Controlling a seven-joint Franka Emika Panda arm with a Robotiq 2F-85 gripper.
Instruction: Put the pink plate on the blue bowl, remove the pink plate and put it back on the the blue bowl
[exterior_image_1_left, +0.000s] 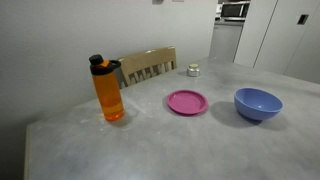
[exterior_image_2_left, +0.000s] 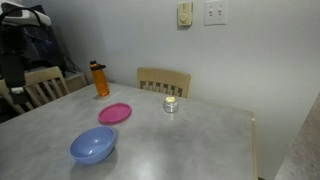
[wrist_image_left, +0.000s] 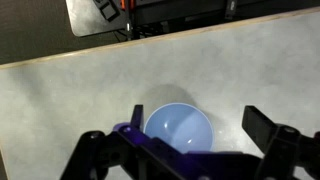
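Observation:
The pink plate (exterior_image_1_left: 187, 101) (exterior_image_2_left: 114, 113) lies flat on the grey table (exterior_image_1_left: 150, 150) in both exterior views, beside the blue bowl (exterior_image_1_left: 258, 103) (exterior_image_2_left: 92, 146) and apart from it. The wrist view looks straight down into the empty blue bowl (wrist_image_left: 178, 130). My gripper (wrist_image_left: 198, 122) hangs above it, open, with one dark finger (wrist_image_left: 138, 117) at the bowl's left edge and the other (wrist_image_left: 260, 127) off to its right. Nothing is between the fingers. The plate is out of the wrist view. The second exterior view shows the arm at its left edge.
An orange bottle (exterior_image_1_left: 108, 92) (exterior_image_2_left: 100, 80) with a black lid stands at the table's far side. A small glass jar (exterior_image_1_left: 193, 70) (exterior_image_2_left: 171, 104) sits near a wooden chair (exterior_image_1_left: 148, 65) (exterior_image_2_left: 163, 80). Another chair (exterior_image_2_left: 45, 85) stands at the table's end.

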